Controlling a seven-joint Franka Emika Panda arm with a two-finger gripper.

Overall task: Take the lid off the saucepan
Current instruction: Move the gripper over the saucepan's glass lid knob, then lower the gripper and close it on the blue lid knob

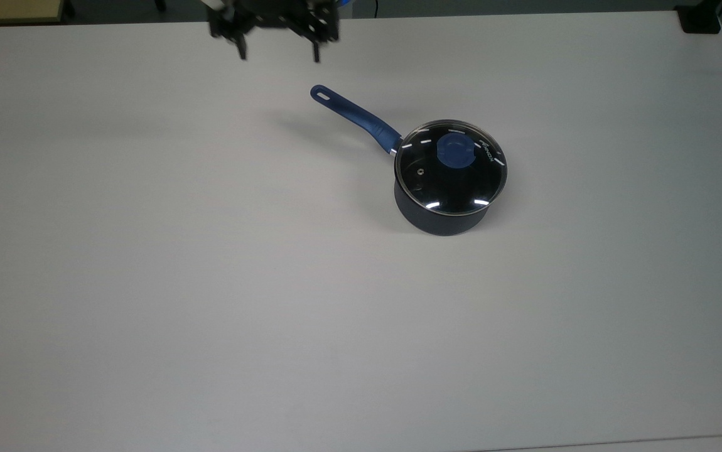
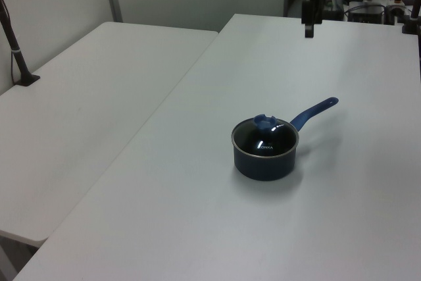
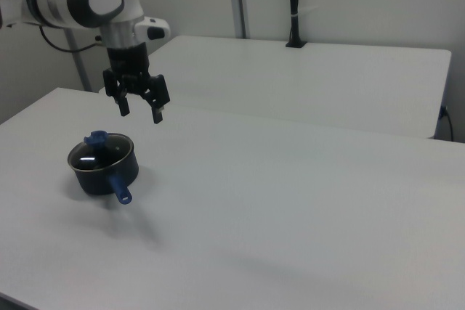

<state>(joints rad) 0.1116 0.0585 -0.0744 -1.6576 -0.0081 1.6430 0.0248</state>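
Note:
The dark saucepan [image 1: 439, 220] stands on the white table with its slim blue handle [image 1: 355, 115] pointing toward the top view's upper left. The glass lid [image 1: 430, 182] with its blue knob [image 1: 455, 152] rests on the pan. I also see the saucepan [image 2: 264, 162] in the left view and the saucepan [image 3: 102, 172] in the right view, lid [image 3: 98, 152] on. My gripper [image 1: 279, 56] hangs open in the air near the table's far edge, up and to the left of the handle's end in the top view. The gripper [image 3: 141, 112] holds nothing.
The white table [image 1: 210, 282] spreads wide around the pan. A second white table [image 2: 79, 116] adjoins it on the left view's left. A black post [image 3: 293, 5] stands on the far table in the right view.

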